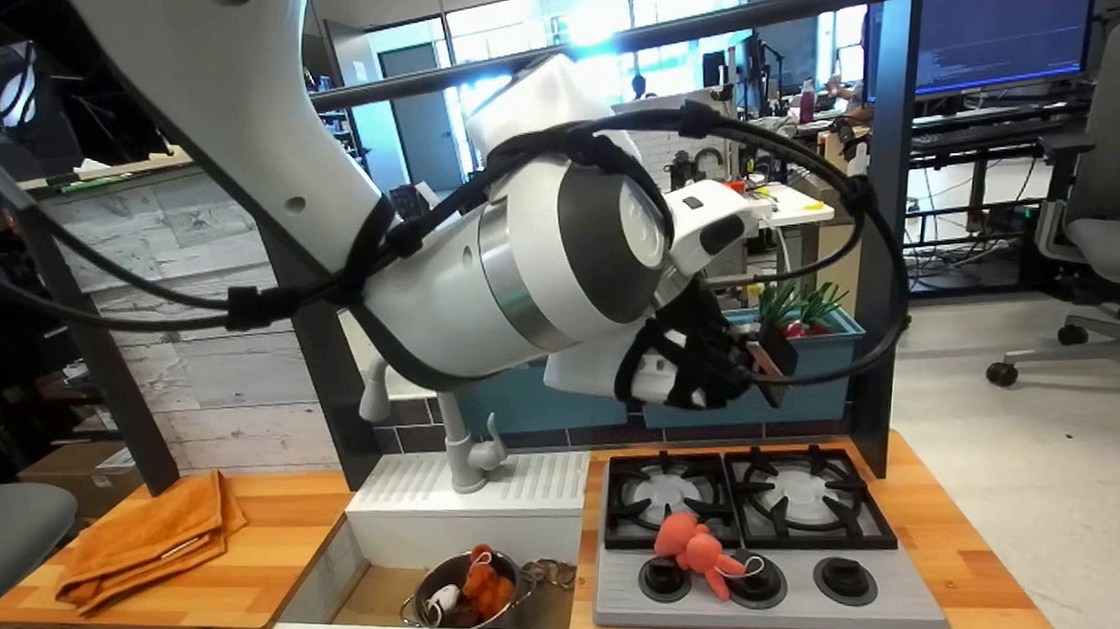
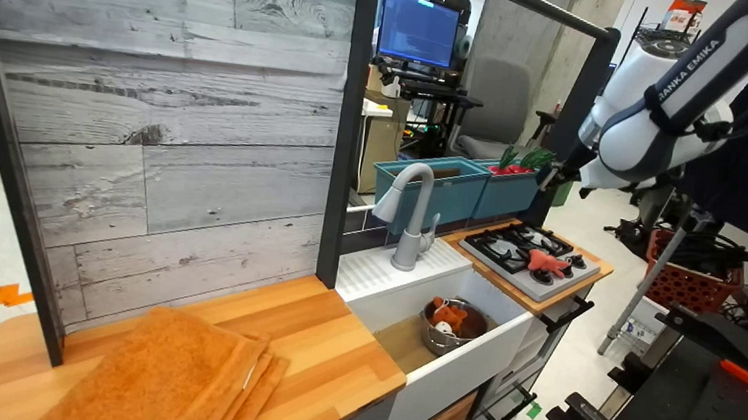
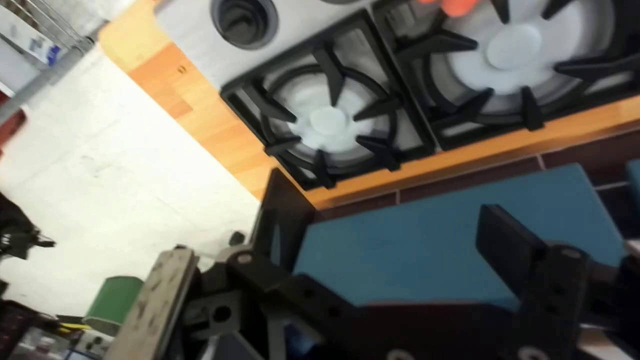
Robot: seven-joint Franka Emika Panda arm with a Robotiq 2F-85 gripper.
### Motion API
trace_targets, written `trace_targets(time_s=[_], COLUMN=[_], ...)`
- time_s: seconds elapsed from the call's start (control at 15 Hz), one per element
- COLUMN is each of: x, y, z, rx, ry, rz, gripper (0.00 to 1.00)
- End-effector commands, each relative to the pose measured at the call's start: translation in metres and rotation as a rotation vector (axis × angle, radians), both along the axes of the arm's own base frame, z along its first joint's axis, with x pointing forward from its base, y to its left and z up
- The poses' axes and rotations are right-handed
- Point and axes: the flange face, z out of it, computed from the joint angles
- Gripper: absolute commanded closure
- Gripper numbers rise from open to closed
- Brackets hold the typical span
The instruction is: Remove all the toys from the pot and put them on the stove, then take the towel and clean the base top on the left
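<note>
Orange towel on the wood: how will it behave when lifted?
The towel looks soft and rumpled, so probably floppy. Its stacked edges suggest it may unfold if gripped by one layer. Its fuzzy surface hints at little slipping.

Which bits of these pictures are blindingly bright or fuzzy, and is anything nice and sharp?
In an exterior view, glare whites out part of the bright windows behind the white robot arm; in the wrist view, the grey toy cooktop with black star-shaped grates looks soft, and the pale floor is nearly pure white; in an exterior view, the folded orange towel looks fairly sharp.
</note>
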Motion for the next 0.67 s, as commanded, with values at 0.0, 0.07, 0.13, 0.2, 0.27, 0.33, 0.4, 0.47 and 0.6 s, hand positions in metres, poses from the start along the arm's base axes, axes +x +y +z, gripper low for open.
trace_targets(time_s=[0.0, 0.07, 0.13, 0.2, 0.27, 0.33, 0.4, 0.47, 0.6], x=[0.039, 0.023, 0.029, 0.028, 0.026, 0.025, 0.02, 0.015, 0.009], y=[0.031, 0.016, 0.021, 0.021, 0.02, 0.017, 0.018, 0.025, 0.041], z=[0.013, 0.008, 0.009, 0.008, 0.007, 0.006, 0.0, -0.009, -0.034], rx=[0.101, 0.046, 0.067, 0.066, 0.061, 0.058, 0.075, 0.103, 0.149], ry=[-0.009, -0.015, -0.021, -0.02, -0.015, -0.012, 0.072, 0.129, 0.206], rz=[0.168, 0.097, 0.109, 0.103, 0.099, 0.095, 0.14, 0.187, 0.252], gripper=[0.0, 0.0, 0.0, 0.0, 0.0, 0.0, 0.0, 0.0, 0.0])
